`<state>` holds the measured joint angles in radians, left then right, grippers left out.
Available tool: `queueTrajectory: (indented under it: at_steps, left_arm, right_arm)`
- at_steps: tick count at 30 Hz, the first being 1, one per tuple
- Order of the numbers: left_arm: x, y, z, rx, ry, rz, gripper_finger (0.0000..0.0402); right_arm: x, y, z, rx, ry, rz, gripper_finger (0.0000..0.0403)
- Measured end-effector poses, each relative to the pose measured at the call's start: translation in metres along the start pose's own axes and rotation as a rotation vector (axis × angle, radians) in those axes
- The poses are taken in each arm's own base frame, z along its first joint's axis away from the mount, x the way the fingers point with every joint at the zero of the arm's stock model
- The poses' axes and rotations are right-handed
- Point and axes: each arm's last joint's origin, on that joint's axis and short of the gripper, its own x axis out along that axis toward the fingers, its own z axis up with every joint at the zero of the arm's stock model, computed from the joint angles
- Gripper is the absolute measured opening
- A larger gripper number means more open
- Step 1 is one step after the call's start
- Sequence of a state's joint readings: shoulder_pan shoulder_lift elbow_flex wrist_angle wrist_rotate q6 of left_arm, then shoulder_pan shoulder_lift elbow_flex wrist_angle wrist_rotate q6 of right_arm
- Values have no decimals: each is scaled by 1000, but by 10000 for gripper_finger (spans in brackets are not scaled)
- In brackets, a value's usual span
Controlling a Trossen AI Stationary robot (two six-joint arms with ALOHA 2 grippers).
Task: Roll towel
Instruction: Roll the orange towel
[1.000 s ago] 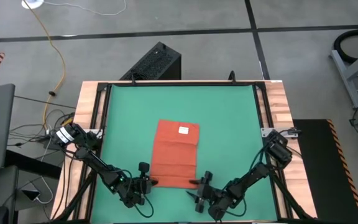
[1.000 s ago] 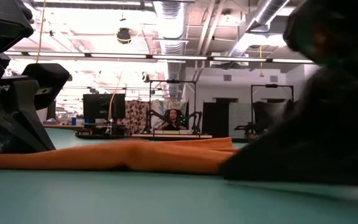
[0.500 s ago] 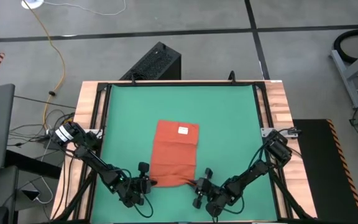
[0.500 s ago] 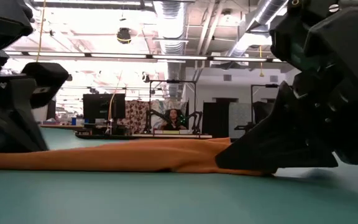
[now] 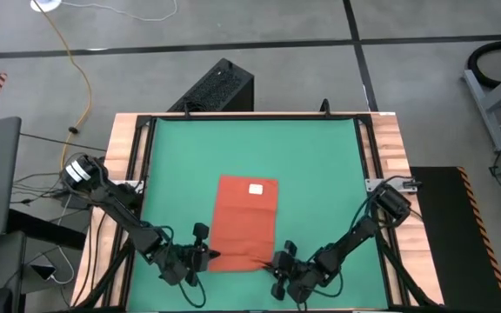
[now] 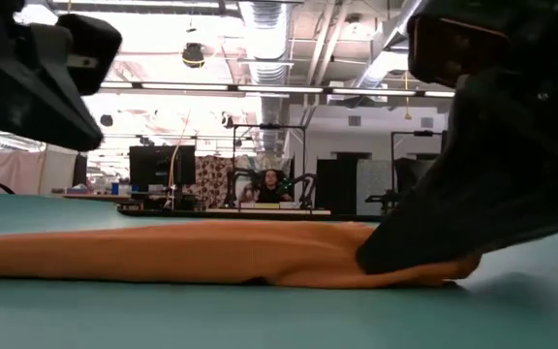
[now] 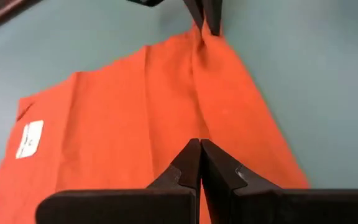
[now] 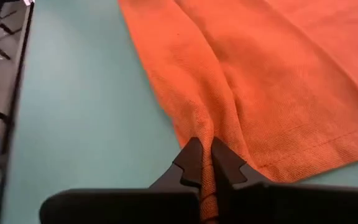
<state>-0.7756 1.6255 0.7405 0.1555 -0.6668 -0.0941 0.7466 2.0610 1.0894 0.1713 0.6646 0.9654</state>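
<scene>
Now right fingers [image 8: 206, 163] pinched shut on towel [image 5: 245, 223], previously open.

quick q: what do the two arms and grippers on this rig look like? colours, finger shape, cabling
Both arms are dark, near-black jointed links. The left arm ends in a pale round cap near the table edge; the right arm has loose thin cables at its base. The left gripper and right gripper have two flat black fingers tapering to wedge tips.

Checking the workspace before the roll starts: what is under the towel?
The towel lies flat on the green mat, which shows all around it. The right gripper pinches its near right corner. Anything beneath the cloth itself is covered.
</scene>
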Motion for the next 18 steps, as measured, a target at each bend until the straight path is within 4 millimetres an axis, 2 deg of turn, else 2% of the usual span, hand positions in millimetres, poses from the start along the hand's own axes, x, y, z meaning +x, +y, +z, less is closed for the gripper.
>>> queueTrajectory:
  at_steps: [11, 18]
  left_arm:
    - [28, -1, -32, 22, 40, -87, 0]
    - [30, -3, -34, 10, 49, -119, 0]
  right_arm:
    - [-13, -4, 43, 344, 31, 28, 21]
    - [-5, -18, 51, 507, 151, -27, 21]
